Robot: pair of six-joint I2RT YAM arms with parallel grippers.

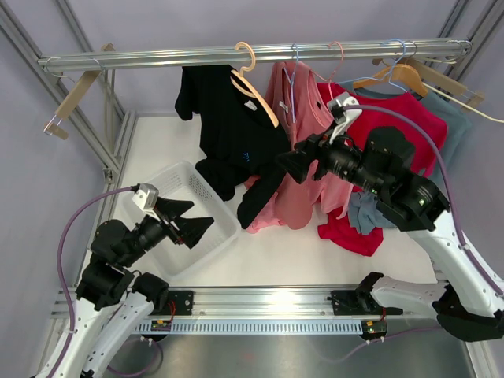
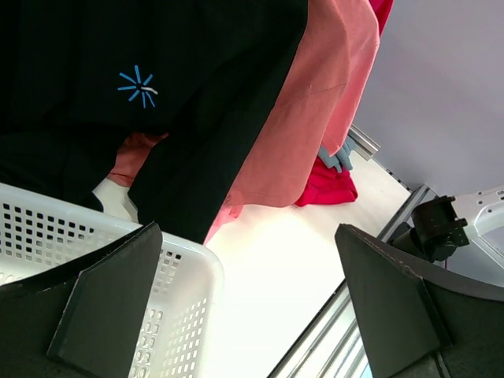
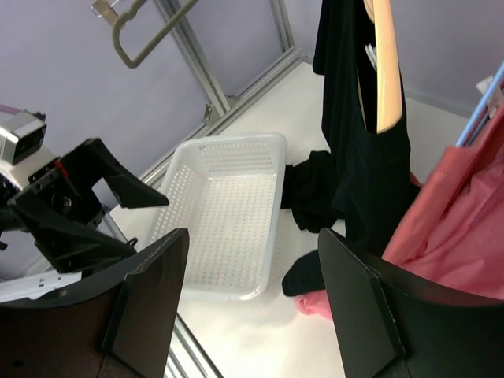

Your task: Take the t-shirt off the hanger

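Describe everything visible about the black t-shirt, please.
The black t-shirt is of soft, matte cloth with a small blue starburst print on the front. It hangs askew on a pale wooden hanger from the metal rail, one hanger arm showing outside the cloth. Its lower end reaches the table beside the white basket and overlaps the pink shirt.

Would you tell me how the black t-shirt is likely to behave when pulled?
Probably floppy: the black t-shirt droops in folds, its lower end bunched on the table. It likely stretches before sliding, since the wooden hanger sits in its neck. The hanger may swing, being only hooked over the rail.
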